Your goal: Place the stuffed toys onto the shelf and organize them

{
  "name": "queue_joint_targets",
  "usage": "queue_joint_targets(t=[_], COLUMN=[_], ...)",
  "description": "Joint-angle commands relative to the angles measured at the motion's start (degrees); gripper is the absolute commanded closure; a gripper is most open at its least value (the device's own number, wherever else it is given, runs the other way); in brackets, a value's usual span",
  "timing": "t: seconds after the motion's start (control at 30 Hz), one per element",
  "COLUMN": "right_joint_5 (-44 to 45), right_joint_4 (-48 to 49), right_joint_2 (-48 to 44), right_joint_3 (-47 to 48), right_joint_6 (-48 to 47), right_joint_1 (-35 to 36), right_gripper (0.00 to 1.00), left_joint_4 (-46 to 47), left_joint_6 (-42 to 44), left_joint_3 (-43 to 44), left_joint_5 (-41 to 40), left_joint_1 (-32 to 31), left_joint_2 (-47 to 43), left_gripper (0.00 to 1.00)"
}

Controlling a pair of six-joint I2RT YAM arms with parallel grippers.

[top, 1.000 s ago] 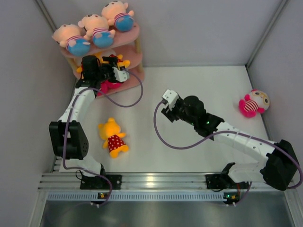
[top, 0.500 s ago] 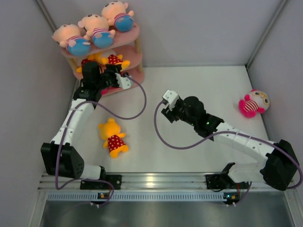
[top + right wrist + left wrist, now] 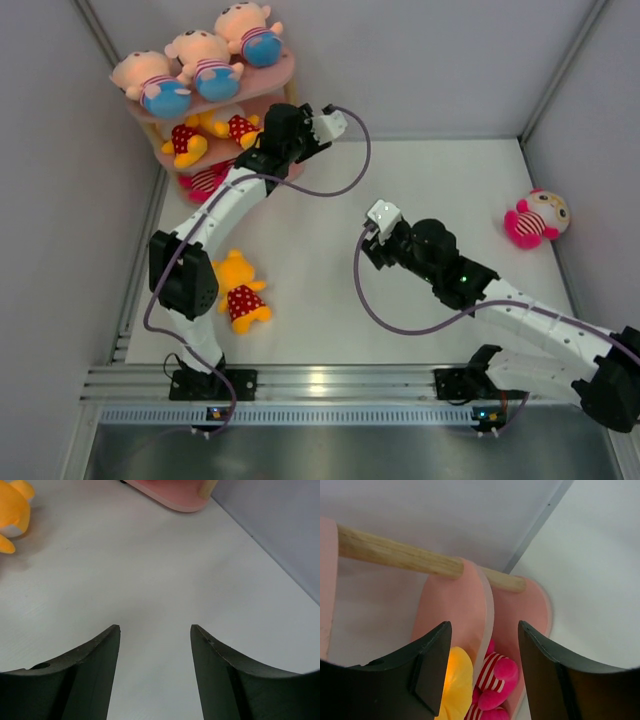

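Toys partly shelved, both grippers released and empty.
Pink shelf stands in the far left corner, with three boy dolls lying along its top board, two yellow bears on the middle board and two pink striped dolls on the bottom one. Left gripper hovers just right of the shelf, facing the board edges, jaws spread with nothing between them. Right gripper hangs over the middle of the surface, jaws likewise apart. A loose bear lies on the surface beside the left arm's base. A third pink doll sits well apart by the right wall.
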Motion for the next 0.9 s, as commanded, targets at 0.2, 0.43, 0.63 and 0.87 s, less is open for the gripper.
queue_joint_targets(t=[0.2,0.43,0.63,0.87], right_joint_5=[5.87,5.96,5.78,5.87], right_joint_4=[-3.92,-3.57,-2.95,-2.69], right_joint_2=[-8.58,-9.03,-8.41,-7.62], right_joint_3=[-3.53,-3.62,-3.45,-2.13], right_joint_6=[2.63,3.07,2.72,1.84], right_joint_1=[-1.33,-1.33,-1.33,-1.42], right_gripper=[0.41,0.41,0.41,0.41], left_joint_4=[9.8,11.92,11.83,11.83], left_joint_6=[-2.31,-2.57,-5.12,-5.64], left_joint_3=[10.57,9.7,5.84,2.23], left_joint_5=[-19.38,-21.41,-19.83,-19.3], left_joint_1=[0.18,0.7,2.64,6.41], left_joint_2=[12.56,13.01,8.53,7.73], left_gripper=[0.39,0.56,0.62,0.69])
